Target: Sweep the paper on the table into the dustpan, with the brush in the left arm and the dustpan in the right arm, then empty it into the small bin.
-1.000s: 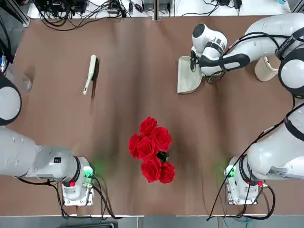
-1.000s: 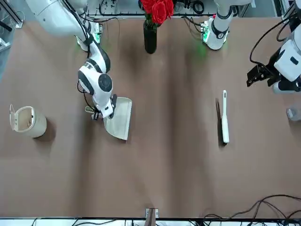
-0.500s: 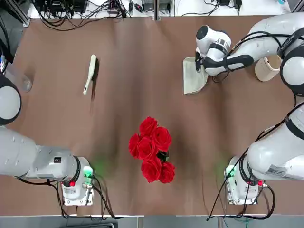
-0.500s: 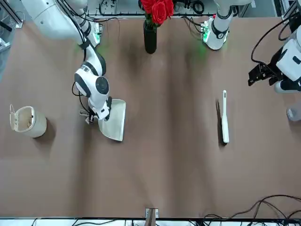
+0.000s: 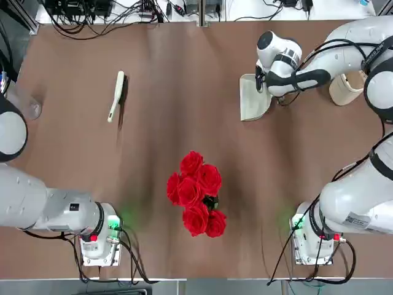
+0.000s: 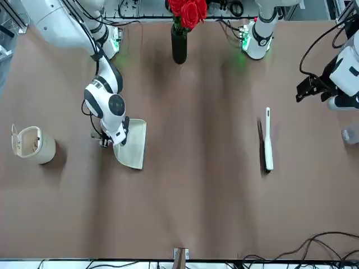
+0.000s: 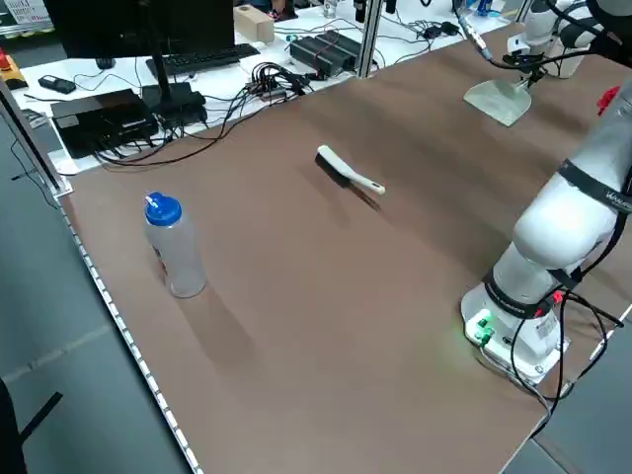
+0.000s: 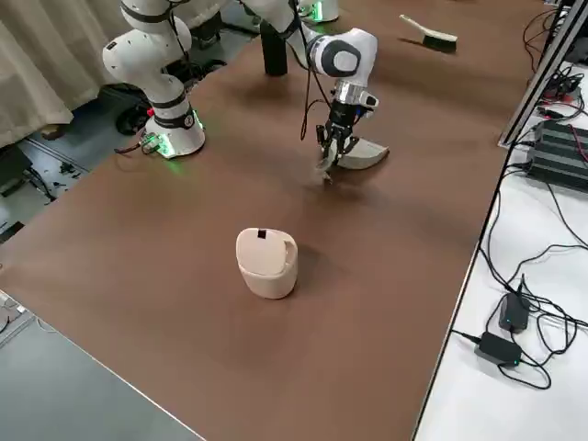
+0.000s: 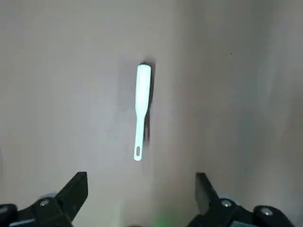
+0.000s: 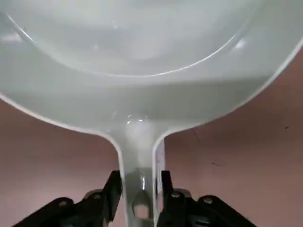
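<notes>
Brush (image 5: 116, 96) is what the coming move turns on, as we judge it. It lies untouched on the left half of the table (image 5: 184, 61), well apart from everything else. Its long axis runs roughly away from the robot, with a slight slant. The white handle end points back toward the robot and the dark bristles run along one side of the far half.

The left pincer (image 9: 142, 177) hangs high above the table with its fingers wide apart and nothing between them. In its wrist view the brush lies straight ahead, nearly in line with the gap, handle end nearest. The left arm is plainly the nearer one. We think it needs a reach forward and down onto that handle, with the fingers across the long axis.

The dustpan (image 5: 250, 101) rests flat on the right half of the table, its handle toward the small bin (image 5: 344, 89), which stands near it by the right edge. The right pincer (image 10: 138, 189) is opening about the stubby handle, one finger on each side, with the scoop mouth pointing away from it toward the middle of the table.

We cannot make out the paper in any view. Which way the sweep must run stays open to us.
</notes>
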`<state>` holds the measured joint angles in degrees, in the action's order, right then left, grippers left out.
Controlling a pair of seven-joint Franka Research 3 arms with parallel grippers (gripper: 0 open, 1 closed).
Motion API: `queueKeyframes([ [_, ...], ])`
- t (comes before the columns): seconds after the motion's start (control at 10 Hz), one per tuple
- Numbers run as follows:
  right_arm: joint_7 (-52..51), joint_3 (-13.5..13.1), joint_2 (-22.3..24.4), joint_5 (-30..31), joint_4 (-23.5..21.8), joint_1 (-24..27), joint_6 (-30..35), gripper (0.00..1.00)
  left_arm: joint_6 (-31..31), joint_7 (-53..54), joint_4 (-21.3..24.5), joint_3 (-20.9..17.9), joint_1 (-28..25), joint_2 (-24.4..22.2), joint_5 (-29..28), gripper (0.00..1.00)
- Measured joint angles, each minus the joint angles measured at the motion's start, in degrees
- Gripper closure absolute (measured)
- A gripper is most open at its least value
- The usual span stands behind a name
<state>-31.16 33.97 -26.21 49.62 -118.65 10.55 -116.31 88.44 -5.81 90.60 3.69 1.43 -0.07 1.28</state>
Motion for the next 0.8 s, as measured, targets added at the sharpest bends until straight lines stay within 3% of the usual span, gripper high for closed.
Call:
queueKeyframes([
  [0.3, -1.26, 0.32, 0.66, 0.05, 1.93, -0.09, 0.99, 0.10, 0.00, -0.06, -0.09, 0.00, 0.00, 0.00, 0.00, 0.00],
  [0.4, -1.28, 0.55, 1.73, -1.95, 3.27, -0.39, 3.54, 0.00, 0.00, -0.10, -0.11, 0.00, 0.00, 0.00, 0.00, 0.00],
  [0.7, -1.65, -0.27, 8.00, -16.37, 11.69, -1.68, 14.22, 0.00, 0.02, -0.10, -0.45, 0.04, 0.13, 0.06, 0.00, 0.00],
  [0.8, -1.47, -2.24, 9.33, -19.32, 15.14, -2.29, 16.21, 0.00, 0.02, -0.10, -0.58, 0.08, 0.14, 0.12, 0.00, 0.00],
])
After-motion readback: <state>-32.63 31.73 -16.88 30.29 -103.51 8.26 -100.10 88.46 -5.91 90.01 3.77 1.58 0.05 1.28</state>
